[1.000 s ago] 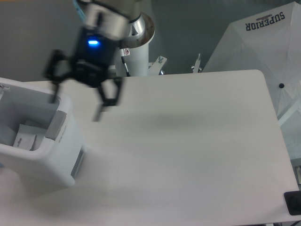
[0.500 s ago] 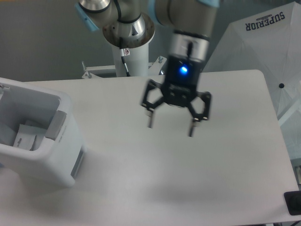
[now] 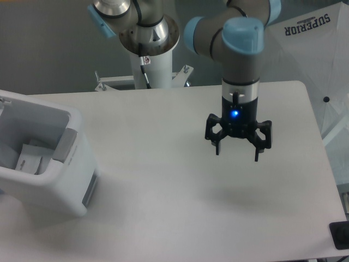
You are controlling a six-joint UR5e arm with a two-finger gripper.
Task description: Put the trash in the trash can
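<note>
Inside the bin (image 3: 41,191) at far left: a flat packet (image 3: 30,157) with a white label, lying against the inner wall; no bottle visible anywhere, neither on the table (image 3: 163,218) nor clearly in the bin, whose depth is mostly hidden from this angle; nothing loose left on the tabletop. Well apart from the bin, toward the right side: gripper (image 3: 238,154) pointing down above the table, blue light lit, jaws spread, nothing between them. Judging by this: job probably finished or nearly so, though unconfirmed for the bottle. Risks from here: calling it done with the bottle unaccounted for, owing to the hidden bin floor; clipping the near wall on any sweep back at low height, tipping or shoving the light plastic bin; fingers striking the tabletop if lowered without a target.
</note>
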